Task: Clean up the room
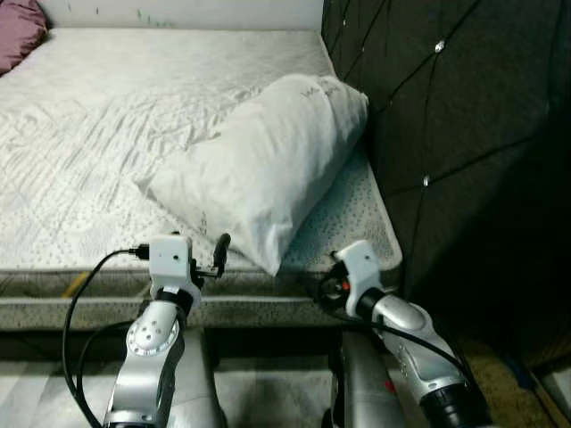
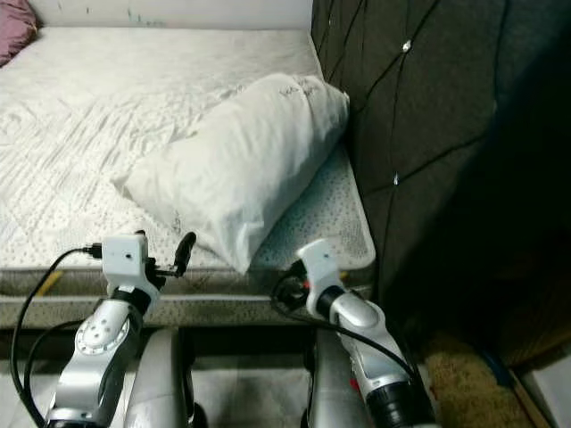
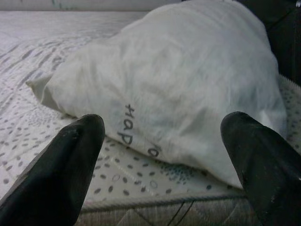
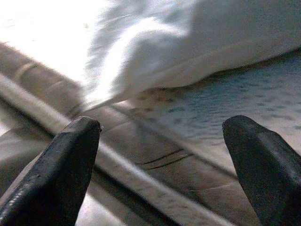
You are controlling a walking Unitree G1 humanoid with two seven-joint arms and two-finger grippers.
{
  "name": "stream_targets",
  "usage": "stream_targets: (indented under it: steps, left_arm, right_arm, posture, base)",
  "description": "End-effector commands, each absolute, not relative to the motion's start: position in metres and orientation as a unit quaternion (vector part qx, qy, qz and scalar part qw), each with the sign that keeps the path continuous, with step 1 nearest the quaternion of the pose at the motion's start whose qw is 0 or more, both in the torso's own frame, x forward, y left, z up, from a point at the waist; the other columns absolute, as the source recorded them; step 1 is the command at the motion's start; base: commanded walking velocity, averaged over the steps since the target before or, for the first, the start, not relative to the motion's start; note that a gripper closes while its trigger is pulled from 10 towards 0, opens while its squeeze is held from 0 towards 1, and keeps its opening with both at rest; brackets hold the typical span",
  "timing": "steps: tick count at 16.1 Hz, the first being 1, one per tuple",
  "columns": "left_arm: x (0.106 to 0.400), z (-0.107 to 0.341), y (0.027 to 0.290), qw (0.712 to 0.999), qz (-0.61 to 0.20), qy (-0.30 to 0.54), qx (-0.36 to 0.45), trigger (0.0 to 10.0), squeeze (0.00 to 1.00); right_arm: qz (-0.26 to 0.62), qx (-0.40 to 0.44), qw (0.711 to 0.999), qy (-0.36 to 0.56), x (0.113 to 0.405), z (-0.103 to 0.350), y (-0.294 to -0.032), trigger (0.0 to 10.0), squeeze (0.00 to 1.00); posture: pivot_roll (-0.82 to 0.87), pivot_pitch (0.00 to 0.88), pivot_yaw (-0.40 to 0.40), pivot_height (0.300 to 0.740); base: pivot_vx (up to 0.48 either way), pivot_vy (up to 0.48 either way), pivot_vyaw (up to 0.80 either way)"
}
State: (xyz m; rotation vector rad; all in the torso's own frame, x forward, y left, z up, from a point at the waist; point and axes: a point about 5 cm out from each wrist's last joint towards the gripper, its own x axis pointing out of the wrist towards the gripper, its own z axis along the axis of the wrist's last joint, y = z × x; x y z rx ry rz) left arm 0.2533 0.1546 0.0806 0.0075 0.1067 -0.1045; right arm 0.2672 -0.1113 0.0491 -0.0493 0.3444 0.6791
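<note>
**Pillow near the edge, nothing gripped yet**

The white pillow point(image 1: 263, 169) lies askew on the bed point(image 1: 107, 134), its corner over the mattress edge. Left gripper point(image 3: 160, 165) and right gripper point(image 4: 160, 160) hover at that edge, jaws wide open, empty. A shallow pinch could catch loose cover, so the pillow sags off

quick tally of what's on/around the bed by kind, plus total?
White pillow: 1, lying on the mattress by the headboard
Pink pillow: 1, at the far corner, partly cut off
Mattress: 1
Dark tufted headboard: 1
Robot pincers: 2, both open at the bed's edge, left pincer and right pincer
Total: 6
</note>
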Motion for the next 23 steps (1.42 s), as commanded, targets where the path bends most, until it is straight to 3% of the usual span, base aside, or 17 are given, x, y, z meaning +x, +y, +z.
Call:
stream_targets:
  steps: [1,3,6,9,11,14,19,23]
  left_arm:
    - [0.255,0.084,0.157,0.997,-0.045,0.055,0.015,10.0,0.00]
    - [0.251,0.086,0.171,0.999,0.001,0.052,0.006,10.0,0.00]
    - [0.241,0.082,0.198,0.993,0.085,0.070,0.032,10.0,0.00]
    - [0.207,0.074,0.228,0.982,0.151,0.110,0.032,10.0,0.00]
    - [0.204,0.074,0.229,0.981,0.154,0.111,0.033,10.0,0.00]
    - [0.197,0.079,0.231,0.980,0.165,0.109,0.037,10.0,0.00]
    - [0.202,0.087,0.233,0.981,0.155,0.108,0.042,10.0,0.00]
    - [0.200,0.088,0.230,0.981,0.148,0.115,0.041,10.0,0.00]
  right_arm:
    - [0.363,-0.026,0.918,0.158,0.270,0.057,-0.104,10.0,0.00]
    - [0.387,0.017,0.906,0.170,0.270,0.058,-0.088,10.0,0.00]
    - [0.406,0.014,0.897,0.176,0.271,0.057,-0.067,10.0,0.00]
    - [0.390,0.015,0.906,0.164,0.285,0.059,-0.043,10.0,0.00]
    - [0.387,0.016,0.908,0.163,0.287,0.060,-0.042,10.0,0.00]
    - [0.279,0.069,0.945,0.155,0.315,0.072,-0.040,10.0,0.00]
    - [0.226,0.098,0.955,0.167,0.331,0.076,-0.043,10.0,0.00]
    - [0.202,0.108,0.958,0.170,0.335,0.073,-0.041,10.0,0.00]
  posture:
    - [-0.01,0.000,-0.006,0.529]
    - [0.01,0.000,-0.016,0.529]
    - [0.07,0.000,-0.039,0.529]
    - [0.16,0.000,-0.072,0.529]
    - [0.16,0.000,-0.072,0.529]
    - [0.24,0.000,-0.086,0.529]
    - [0.24,0.000,-0.066,0.529]
    - [0.23,0.000,-0.061,0.500]
  base:
    - [0.000,0.000,0.00]
    - [0.000,0.000,0.00]
    - [0.000,0.000,0.00]
    - [0.000,0.000,0.00]
    - [0.000,0.000,0.00]
    - [0.000,0.000,0.00]
    - [0.000,0.000,0.00]
    - [0.000,0.000,0.00]
